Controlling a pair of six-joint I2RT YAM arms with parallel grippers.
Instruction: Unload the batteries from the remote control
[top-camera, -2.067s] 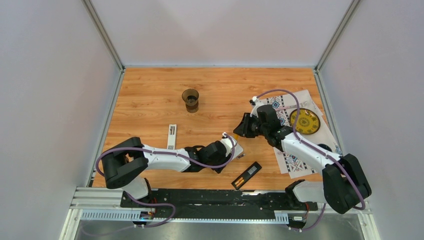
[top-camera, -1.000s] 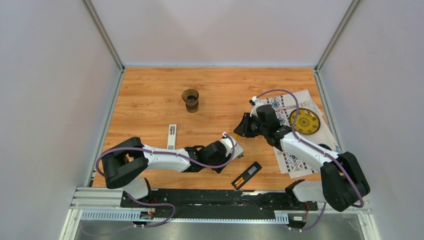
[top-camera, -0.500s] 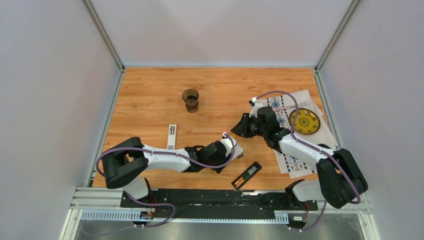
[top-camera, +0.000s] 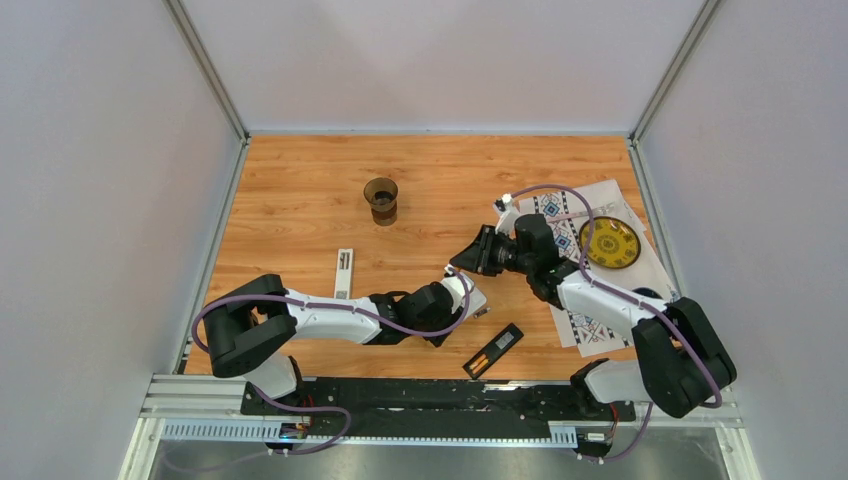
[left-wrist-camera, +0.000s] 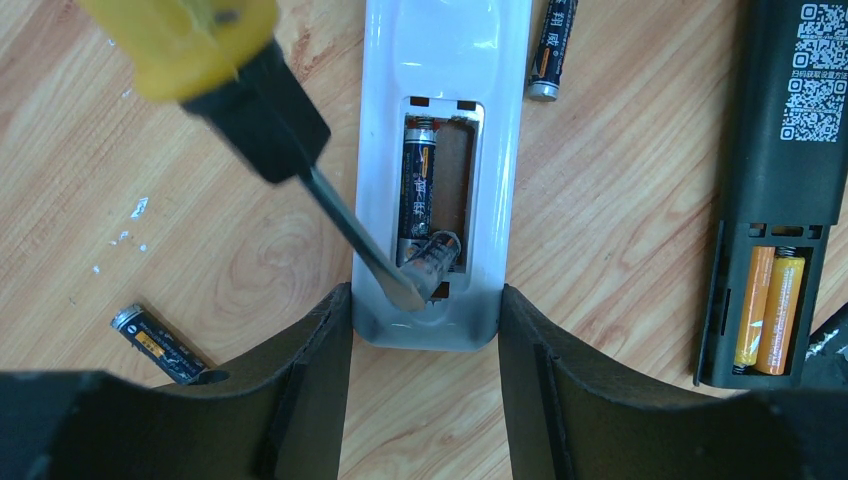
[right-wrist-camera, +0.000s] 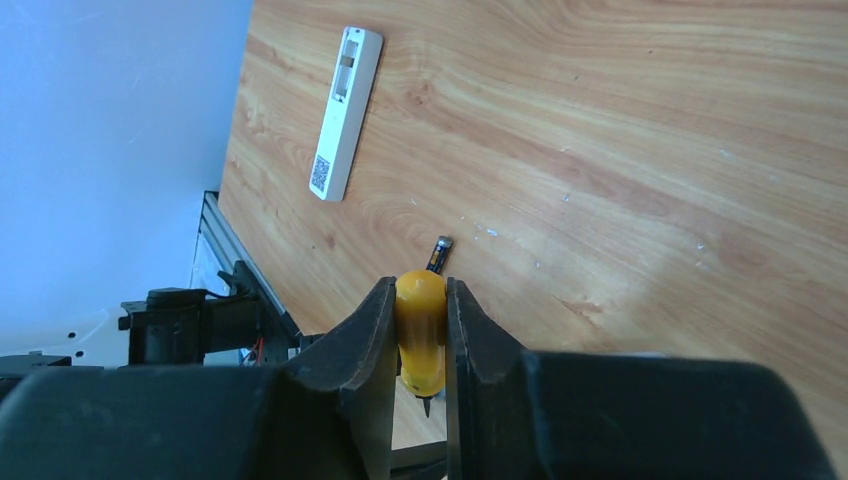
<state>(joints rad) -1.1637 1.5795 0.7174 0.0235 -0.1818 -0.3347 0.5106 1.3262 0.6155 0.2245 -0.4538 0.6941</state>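
Note:
My left gripper (left-wrist-camera: 425, 300) is shut on the near end of a white remote control (left-wrist-camera: 440, 150), whose back compartment lies open. One dark battery (left-wrist-camera: 418, 195) rests in the left slot. A second battery (left-wrist-camera: 436, 255) is tilted up and blurred at the blade of the screwdriver (left-wrist-camera: 340, 215). My right gripper (right-wrist-camera: 420, 290) is shut on the screwdriver's yellow handle (right-wrist-camera: 421, 335). Loose dark batteries (left-wrist-camera: 552, 50) (left-wrist-camera: 160, 345) lie on the wood beside the remote. In the top view both grippers (top-camera: 465, 297) (top-camera: 476, 257) meet at mid-table.
A black remote (left-wrist-camera: 790, 150) lies open to the right with two orange cells (left-wrist-camera: 768, 310) inside. A white strip with a QR label (top-camera: 343, 272) lies to the left. A brown cup (top-camera: 381, 199) stands further back. A patterned mat with a yellow disc (top-camera: 610, 243) sits at the right.
My right arm has edged left toward the white remote, bringing the screwdriver with it. The left arm and the remote have stayed put.

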